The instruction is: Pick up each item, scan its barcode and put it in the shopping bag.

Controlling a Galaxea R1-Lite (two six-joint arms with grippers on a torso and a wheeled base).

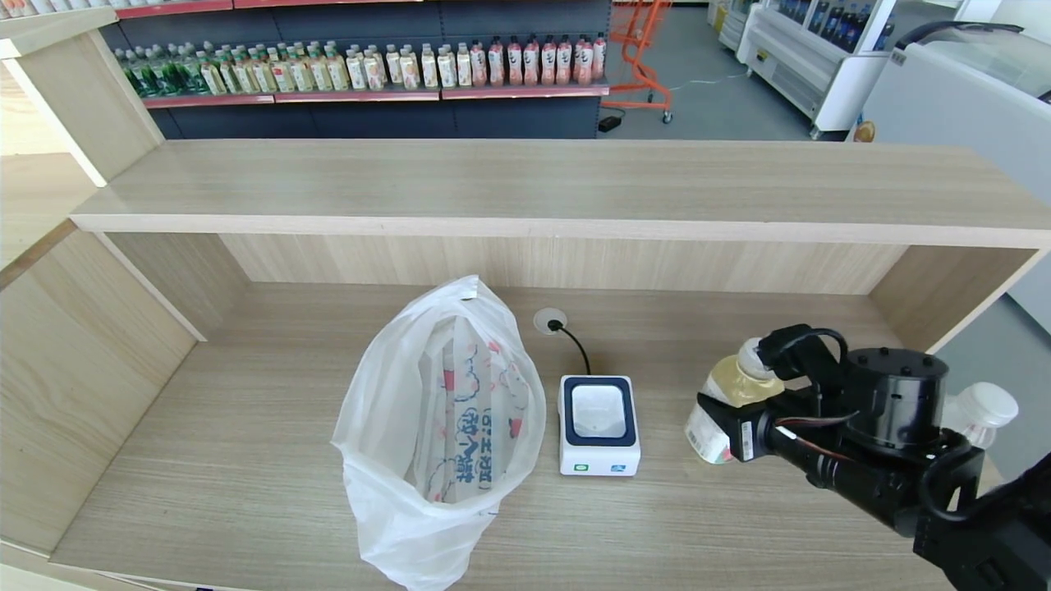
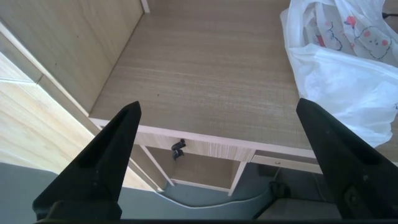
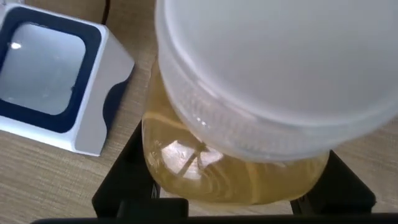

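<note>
Nearest, off the front edge of the counter [image 2: 205, 62]: left gripper [image 2: 217, 109], spread wide, holding nothing, parked beside the shopping bag [image 1: 369, 435]. Further in, right gripper [image 1: 741, 428] clamped round the bottle [image 1: 733, 384] of yellow drink, tilted just beside the scanner [image 1: 598, 423], probably to bring the label toward its window. Bag mouth open to receive, nothing inside. Behind the arm, a second bottle [image 1: 981, 408].

A second bottle [image 1: 985, 406] sits mostly hidden behind the right arm [image 1: 895, 402].
</note>
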